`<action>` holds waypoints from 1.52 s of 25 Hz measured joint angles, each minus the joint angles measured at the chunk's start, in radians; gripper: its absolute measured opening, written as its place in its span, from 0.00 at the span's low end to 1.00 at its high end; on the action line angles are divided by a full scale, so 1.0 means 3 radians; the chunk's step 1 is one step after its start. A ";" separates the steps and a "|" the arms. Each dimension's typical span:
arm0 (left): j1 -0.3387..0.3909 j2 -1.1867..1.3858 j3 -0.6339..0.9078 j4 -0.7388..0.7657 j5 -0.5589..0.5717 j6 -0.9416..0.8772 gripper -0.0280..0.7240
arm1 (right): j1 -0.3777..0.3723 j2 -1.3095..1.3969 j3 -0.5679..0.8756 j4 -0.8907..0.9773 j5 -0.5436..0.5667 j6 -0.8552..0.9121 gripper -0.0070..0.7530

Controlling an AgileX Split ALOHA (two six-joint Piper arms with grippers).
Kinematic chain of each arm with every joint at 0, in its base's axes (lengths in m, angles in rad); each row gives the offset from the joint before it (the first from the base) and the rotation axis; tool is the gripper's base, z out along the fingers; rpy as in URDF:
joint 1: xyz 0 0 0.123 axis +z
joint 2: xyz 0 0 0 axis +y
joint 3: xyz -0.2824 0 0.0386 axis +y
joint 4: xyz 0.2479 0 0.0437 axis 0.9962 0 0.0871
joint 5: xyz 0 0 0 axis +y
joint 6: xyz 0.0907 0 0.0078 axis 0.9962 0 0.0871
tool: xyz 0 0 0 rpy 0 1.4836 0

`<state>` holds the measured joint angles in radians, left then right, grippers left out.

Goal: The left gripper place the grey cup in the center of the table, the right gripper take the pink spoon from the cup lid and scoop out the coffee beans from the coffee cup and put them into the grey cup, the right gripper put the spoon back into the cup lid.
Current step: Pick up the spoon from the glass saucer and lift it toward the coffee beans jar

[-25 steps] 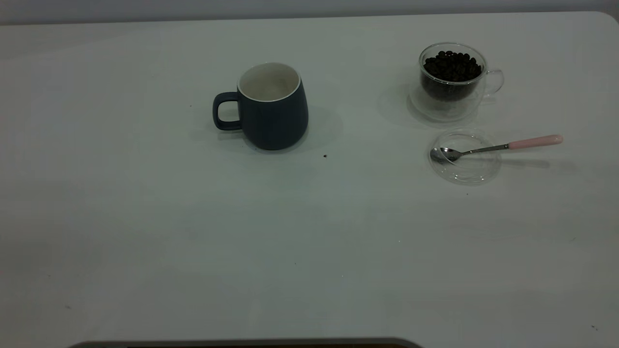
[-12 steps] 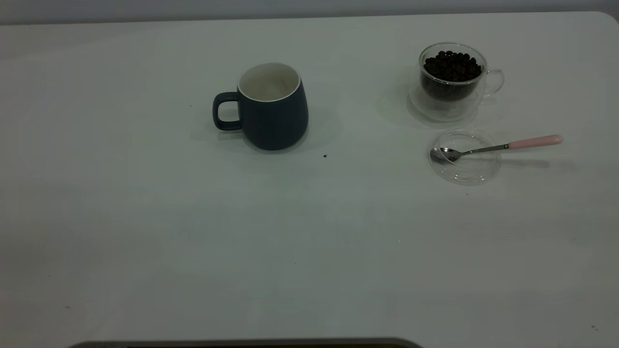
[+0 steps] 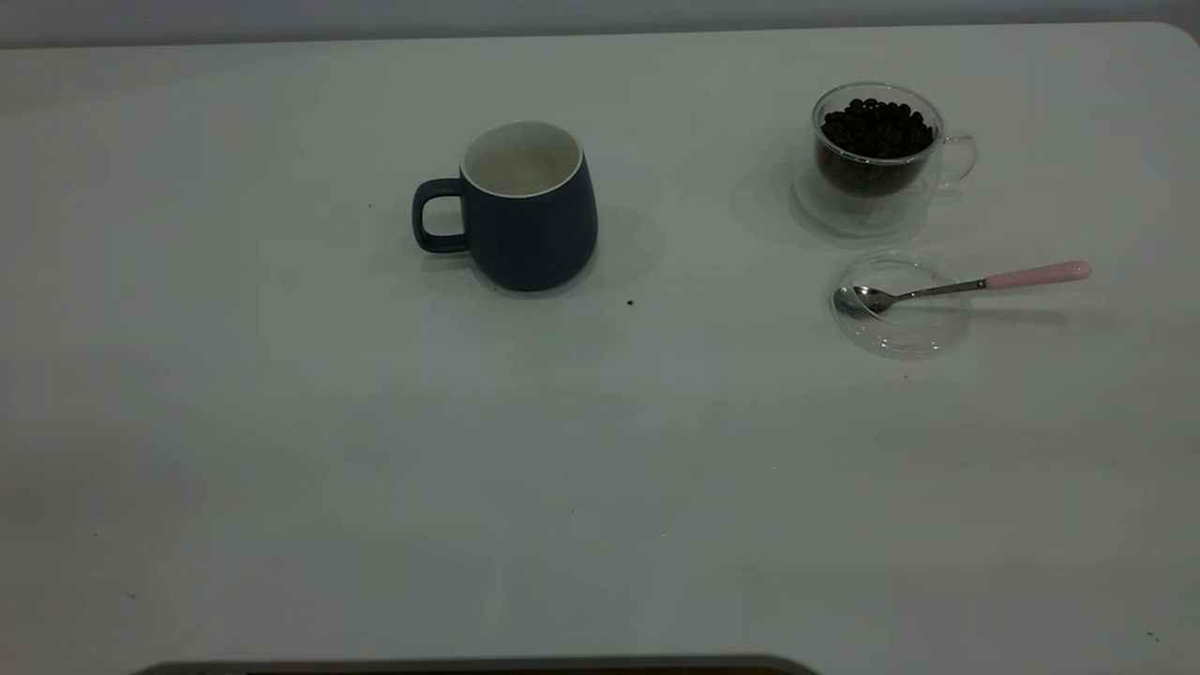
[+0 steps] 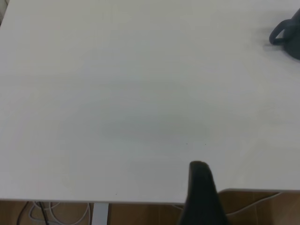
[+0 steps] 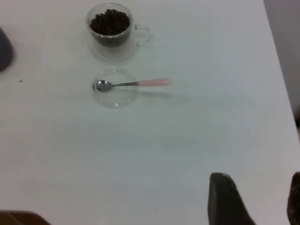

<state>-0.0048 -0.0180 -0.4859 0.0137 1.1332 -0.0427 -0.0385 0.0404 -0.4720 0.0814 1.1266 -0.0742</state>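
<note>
A: Where is the mug (image 3: 534, 225)?

B: Upper middle of the exterior view, a little left of centre. It stands upright on the table (image 3: 600, 469) with its handle towards the left edge of the frame. The inside looks white and bare.

A: And the glass cup (image 3: 877, 159)?

B: Upper right of the frame, upright, well apart from the mug, handle towards the right edge. The beans (image 3: 877, 127) are heaped in it nearly to the rim.

A: The lid (image 3: 905, 328)?

B: Just below the glass cup in the frame, flat on the table, near it but not touching. The spoon (image 3: 937, 289) has its bowl in the left part of the lid. Its stem crosses the lid's rim, and the pink handle reaches out over the table towards the right edge.

A: Anything else on the table?

B: A small dark speck (image 3: 630, 303), just below and right of the mug.

A: The grippers?

B: Neither shows in the exterior view. In the right wrist view the right gripper (image 5: 258, 180) is spread apart and holds nothing. It hangs over bare table, well apart from the spoon. In the left wrist view only one dark part of the left gripper (image 4: 199, 187) shows, by the table's edge. Whether it is apart or together I cannot tell. The mug is far from it.
</note>
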 joint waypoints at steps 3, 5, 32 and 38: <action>0.0000 0.0000 0.0000 0.0000 0.0000 0.0000 0.82 | 0.0000 0.0224 -0.0093 0.0239 -0.0029 0.0002 0.51; 0.0000 0.0000 0.0000 0.0000 0.0000 0.0000 0.82 | 0.0000 0.0483 -0.0247 0.0381 -0.0116 0.0002 0.56; 0.0000 0.0000 0.0000 0.0000 0.0000 -0.0005 0.82 | -0.0693 0.4835 -0.2362 0.1976 -0.0252 -0.1286 0.81; 0.0000 0.0000 0.0000 0.0000 0.0000 -0.0005 0.82 | -0.1125 0.5415 -0.2362 0.2284 -0.0082 -0.1601 0.80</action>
<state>-0.0048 -0.0180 -0.4859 0.0137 1.1332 -0.0443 -0.3759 1.6650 -1.1806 0.7664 1.1020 -0.5545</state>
